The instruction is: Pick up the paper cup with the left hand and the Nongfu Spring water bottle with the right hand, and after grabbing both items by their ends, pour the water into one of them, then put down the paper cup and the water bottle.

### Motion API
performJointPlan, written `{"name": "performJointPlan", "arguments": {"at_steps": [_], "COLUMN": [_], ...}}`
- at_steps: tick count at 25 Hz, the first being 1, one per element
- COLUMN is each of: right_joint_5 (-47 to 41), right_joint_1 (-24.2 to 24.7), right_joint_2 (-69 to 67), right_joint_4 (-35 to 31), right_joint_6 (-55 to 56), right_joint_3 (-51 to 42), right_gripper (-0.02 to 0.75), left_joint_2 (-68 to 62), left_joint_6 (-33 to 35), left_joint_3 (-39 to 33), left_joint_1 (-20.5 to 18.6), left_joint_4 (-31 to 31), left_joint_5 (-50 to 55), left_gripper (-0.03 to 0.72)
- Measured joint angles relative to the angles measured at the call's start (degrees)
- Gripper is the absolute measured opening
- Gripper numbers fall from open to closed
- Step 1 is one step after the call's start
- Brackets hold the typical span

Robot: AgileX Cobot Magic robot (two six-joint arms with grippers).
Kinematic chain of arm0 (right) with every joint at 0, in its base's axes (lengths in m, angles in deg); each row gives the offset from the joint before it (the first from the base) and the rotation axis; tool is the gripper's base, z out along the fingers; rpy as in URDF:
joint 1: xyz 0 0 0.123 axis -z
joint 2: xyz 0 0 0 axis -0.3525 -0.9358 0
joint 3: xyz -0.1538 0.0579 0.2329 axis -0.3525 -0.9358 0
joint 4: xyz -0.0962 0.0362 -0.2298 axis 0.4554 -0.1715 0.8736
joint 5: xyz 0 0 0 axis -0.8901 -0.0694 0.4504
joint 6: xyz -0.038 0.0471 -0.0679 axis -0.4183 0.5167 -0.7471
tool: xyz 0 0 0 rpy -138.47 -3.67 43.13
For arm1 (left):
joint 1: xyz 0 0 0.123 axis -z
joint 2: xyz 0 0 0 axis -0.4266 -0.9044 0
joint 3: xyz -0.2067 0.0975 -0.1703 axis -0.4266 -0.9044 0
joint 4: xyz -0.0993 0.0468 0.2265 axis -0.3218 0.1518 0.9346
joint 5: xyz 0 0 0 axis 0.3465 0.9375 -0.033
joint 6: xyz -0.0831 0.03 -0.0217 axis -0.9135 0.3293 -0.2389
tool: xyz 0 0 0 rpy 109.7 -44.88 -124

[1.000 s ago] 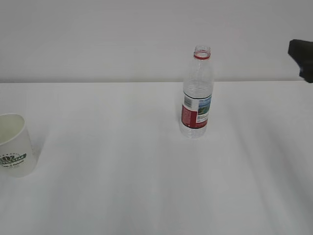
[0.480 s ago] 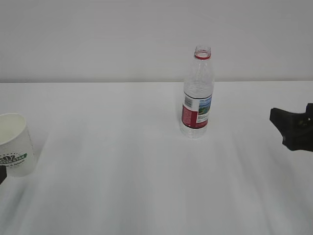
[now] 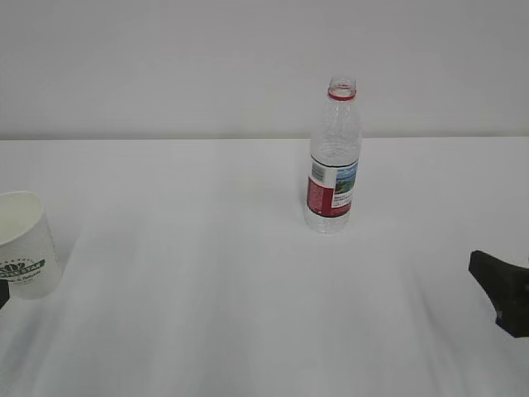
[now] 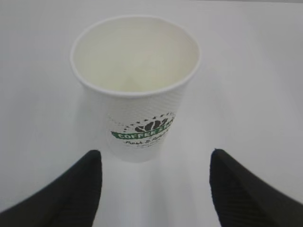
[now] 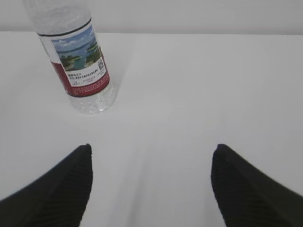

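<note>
The right hand (image 3: 501,302) has dropped low, jaws spread, bottle (image 3: 333,157) well ahead and left; the left hand (image 4: 154,182), spread, faces the cup (image 4: 136,85), so both grasps remain.

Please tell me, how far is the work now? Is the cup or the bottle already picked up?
Nothing is finished yet. The paper cup and the water bottle both stand upright on the table, untouched. In hand: the left gripper is open, its fingers just short of the cup's base; the right gripper is open and apart from the bottle. Left to do: both grasps, the pouring, and setting both down.
</note>
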Motion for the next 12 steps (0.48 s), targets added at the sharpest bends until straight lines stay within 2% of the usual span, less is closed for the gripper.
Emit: {"name": "performJointPlan", "arguments": {"at_steps": [7, 12], "right_joint_5": [5.1, 15.1], "right_joint_1": [0.0, 0.0], "right_joint_2": [-3.3, -12.8], "right_joint_4": [-0.1, 1.2], "right_joint_6": [0.5, 1.1], "right_joint_3": [-2.5, -2.5], "right_gripper": [0.587, 0.587], "left_joint_2": [-3.8, -5.1], "left_joint_6": [-1.7, -3.0], "left_joint_3": [0.0, 0.0], "left_joint_1": [0.0, 0.0], "left_joint_4": [1.4, 4.7], "left_joint_5": [-1.4, -2.7], "left_gripper": [0.515, 0.515]}}
